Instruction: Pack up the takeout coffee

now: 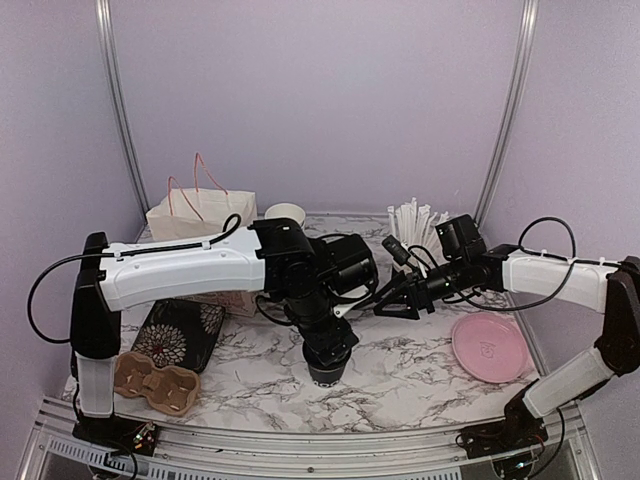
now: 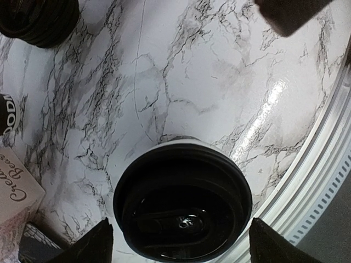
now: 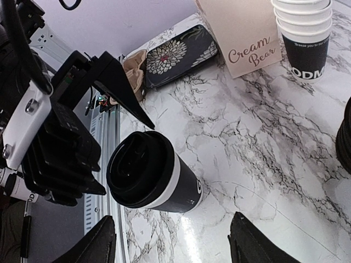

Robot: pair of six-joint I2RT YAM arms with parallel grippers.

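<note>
You are holding your left jaws wide on either side of the lidded coffee cup (image 3: 156,175) standing upright on the bench (image 1: 420,370), right jaws gaping empty nearby; it is likely handling as light, crushable paper, so be squeezing gently round the body below the slick lid.

Marble table (image 1: 420,375); lidded cup (image 3: 156,175), pink plate (image 1: 490,345)
</note>
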